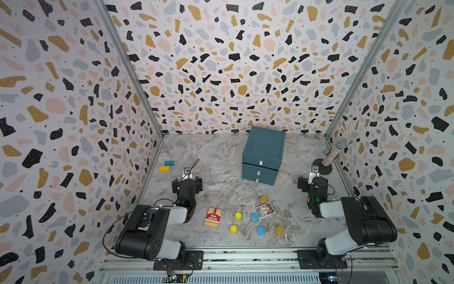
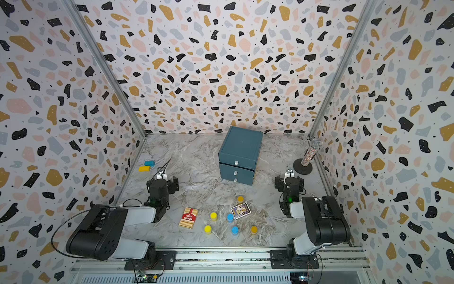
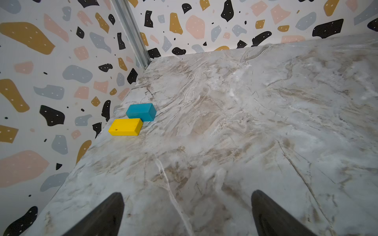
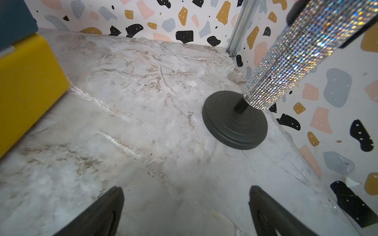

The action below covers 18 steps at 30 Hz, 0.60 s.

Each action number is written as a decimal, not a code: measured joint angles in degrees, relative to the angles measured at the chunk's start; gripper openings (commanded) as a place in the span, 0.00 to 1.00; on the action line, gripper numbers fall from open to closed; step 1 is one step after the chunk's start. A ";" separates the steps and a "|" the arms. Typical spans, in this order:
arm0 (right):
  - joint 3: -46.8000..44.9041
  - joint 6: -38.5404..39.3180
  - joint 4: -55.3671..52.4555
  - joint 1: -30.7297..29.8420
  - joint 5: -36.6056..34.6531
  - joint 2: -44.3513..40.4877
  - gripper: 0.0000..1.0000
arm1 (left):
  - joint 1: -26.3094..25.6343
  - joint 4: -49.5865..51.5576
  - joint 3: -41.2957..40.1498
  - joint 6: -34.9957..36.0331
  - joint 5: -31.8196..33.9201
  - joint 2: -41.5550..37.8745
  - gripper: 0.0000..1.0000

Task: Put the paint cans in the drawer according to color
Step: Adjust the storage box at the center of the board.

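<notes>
We're looking down on the marbled worktop [image 1: 221,162], and the biggest thing on it is the drawer [image 1: 262,155]. This dark teal chest stands near the back edge, right of centre, with its pull tabs facing the front edge.

The left gripper [image 3: 187,194] hangs over bare marble by the left edge, fingers spread wide with nothing between them. The right gripper [image 4: 186,188] by the right edge is just as wide and empty.

A glittery microphone [image 1: 335,152] leans on its stand in the back right corner. Near the front edge lie a red card box [image 1: 212,217] and a picture card pack [image 1: 264,210]. A yellow block [image 1: 164,168] and a blue block [image 1: 169,163] sit just beside each other at the left edge.

Smallest now, we've got six paint cans [image 2: 213,216], all out on the marble near the front edge. The yellow cans [image 1: 233,229] are by the card box and the blue cans [image 1: 261,230] stand right of them. One orange can [image 1: 279,230] is further right, and the other orange can [image 1: 263,199] is just behind the card pack.
</notes>
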<state>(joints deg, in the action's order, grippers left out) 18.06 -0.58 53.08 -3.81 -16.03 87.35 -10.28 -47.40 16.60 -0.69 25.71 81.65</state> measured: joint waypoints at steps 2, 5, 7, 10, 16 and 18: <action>0.00 0.00 0.00 0.00 0.00 0.00 1.00 | 0.00 0.00 0.00 0.00 0.00 0.00 1.00; 0.00 0.00 0.02 0.00 0.02 0.00 1.00 | 0.00 0.00 0.00 0.00 0.00 0.00 1.00; 0.00 0.00 0.00 0.00 0.00 0.00 1.00 | 0.00 0.00 0.00 0.00 0.00 0.00 1.00; 0.00 0.00 0.02 0.00 0.00 0.00 1.00 | 0.00 0.00 0.00 0.00 0.00 0.00 1.00; 0.00 0.00 0.02 0.00 0.00 0.00 1.00 | 0.00 0.00 0.00 0.00 0.00 0.00 1.00; 0.00 0.00 0.02 0.00 0.02 0.00 1.00 | 0.00 0.04 0.00 0.07 -0.39 -0.11 1.00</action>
<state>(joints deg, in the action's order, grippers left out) 18.06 -0.58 53.10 -3.81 -16.01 87.35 -10.28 -47.35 16.60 -0.62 25.32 81.54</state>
